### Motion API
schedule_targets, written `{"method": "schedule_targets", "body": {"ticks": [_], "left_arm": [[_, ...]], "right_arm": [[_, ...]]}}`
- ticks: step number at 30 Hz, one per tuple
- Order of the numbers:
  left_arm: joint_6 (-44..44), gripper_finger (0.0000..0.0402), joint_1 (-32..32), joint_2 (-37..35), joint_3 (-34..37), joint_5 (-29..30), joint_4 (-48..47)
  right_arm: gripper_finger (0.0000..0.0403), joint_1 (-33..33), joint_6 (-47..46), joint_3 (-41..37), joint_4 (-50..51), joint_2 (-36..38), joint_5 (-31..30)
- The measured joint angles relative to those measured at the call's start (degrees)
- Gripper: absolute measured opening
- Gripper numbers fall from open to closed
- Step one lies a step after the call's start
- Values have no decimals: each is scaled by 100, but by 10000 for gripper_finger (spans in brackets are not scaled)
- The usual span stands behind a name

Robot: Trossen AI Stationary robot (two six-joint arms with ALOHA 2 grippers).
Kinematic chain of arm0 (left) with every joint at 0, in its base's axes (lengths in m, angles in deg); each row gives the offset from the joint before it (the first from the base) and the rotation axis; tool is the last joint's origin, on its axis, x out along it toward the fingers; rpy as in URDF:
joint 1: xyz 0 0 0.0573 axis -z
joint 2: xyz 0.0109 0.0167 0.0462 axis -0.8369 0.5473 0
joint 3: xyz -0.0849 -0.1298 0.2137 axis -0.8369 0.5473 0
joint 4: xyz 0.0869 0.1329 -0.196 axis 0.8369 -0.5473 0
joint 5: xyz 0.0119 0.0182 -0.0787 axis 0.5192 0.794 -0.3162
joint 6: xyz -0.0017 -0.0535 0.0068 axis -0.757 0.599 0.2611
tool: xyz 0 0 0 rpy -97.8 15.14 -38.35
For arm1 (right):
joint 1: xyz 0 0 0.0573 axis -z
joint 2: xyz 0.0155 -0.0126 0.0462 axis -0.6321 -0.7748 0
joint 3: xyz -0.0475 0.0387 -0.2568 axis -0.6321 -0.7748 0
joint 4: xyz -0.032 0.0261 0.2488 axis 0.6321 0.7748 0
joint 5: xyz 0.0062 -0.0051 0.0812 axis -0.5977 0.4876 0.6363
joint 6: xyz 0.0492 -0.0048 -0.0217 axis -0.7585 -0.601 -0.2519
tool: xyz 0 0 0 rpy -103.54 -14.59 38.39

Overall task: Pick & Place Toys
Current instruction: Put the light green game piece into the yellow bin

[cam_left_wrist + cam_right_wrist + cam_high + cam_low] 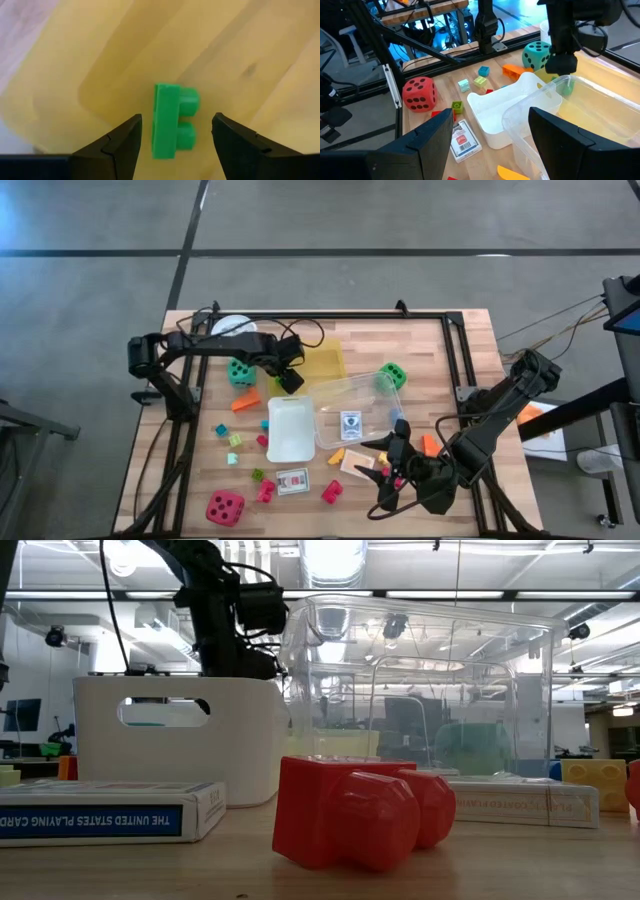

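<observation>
My left gripper hung over the yellow tray, just beside the white bin. Its fingers were spread, touching nothing; a small green block lay on the yellow surface between them, clear of both.

My right gripper sat near the table's front edge, next to the clear plastic box. Its fingers were apart, nothing between them.

The toys were scattered:
- teal die beside the left arm
- green die at the clear box's far corner
- red die at the front left
- card pack in front of the white bin, a second card pack inside the clear box
- red block up close in the low view
- small blocks spread left of the bin and around my right gripper
</observation>
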Motion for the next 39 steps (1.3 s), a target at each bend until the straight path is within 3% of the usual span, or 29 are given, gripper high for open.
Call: {"method": "schedule_targets", "body": {"ticks": [10, 20, 27, 34, 39], "left_arm": [[-12, 230, 31, -104, -810, 2, -2141], [335, 230, 653, -841, -906, 14, -3571], [1082, 230, 1480, -1317, -734, 166, -3710], [2207, 230, 2283, -1386, -412, -426, -3838], [2701, 230, 2729, -1375, 82, -472, -3806]], "right_arm": [[256, -1, 0, 0, 0, 2, 123], [256, -2, 2, 0, 15, 2, 123], [256, -2, 0, 0, 15, 2, 209], [256, -1, -138, -6, 13, 2, 234], [256, -2, -153, -24, 11, 2, 241]]}}
